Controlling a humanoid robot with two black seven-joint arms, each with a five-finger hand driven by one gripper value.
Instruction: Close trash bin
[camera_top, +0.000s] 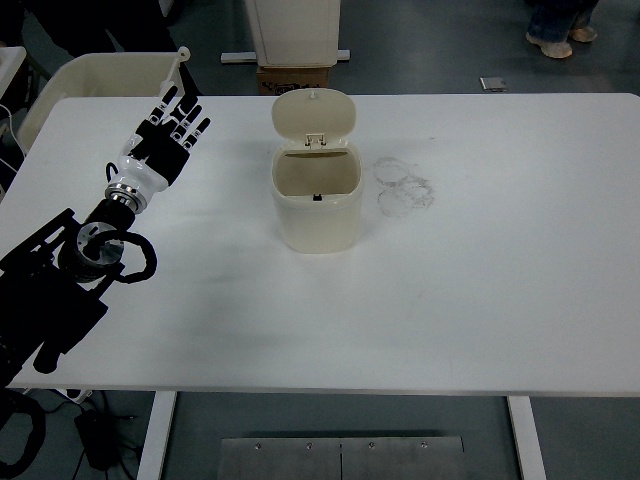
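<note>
Grey, smooth floor (440, 40) behind and below, with a person's shoes (560, 38) at the top right corner and a small square plate (493, 84) lying flat nearby. Broad white table (500, 300), matte and rectangular with rounded corners, filling most of the view; white legs (155, 440) and a metal foot plate (340, 458) beneath the near edge. Faint grey ring-shaped scuffs (403, 188) smudged on the tabletop just right of the bin. Beyond the far edge, a cream plastic tub (90, 85) at the left and a white pedestal base with a brown cardboard box (295, 78) behind the middle. Black left arm (55, 290), jointed and angular with a looped cable, reaching in from the lower left over the table. Cream trash bin (317, 205) a little left of the table's middle, toward the far side: glossy plastic, rounded rectangular body, hollow inside, standing upright. Lid (316, 118) hinged at the back rim and tipped up, oval, inner face turned toward the camera, with a small latch at its lower edge. Left hand (163, 138) well left of the bin, apart from it, black fingers on a white palm shell, fingers straight and spread, holding nothing, pointing toward the far edge.
</note>
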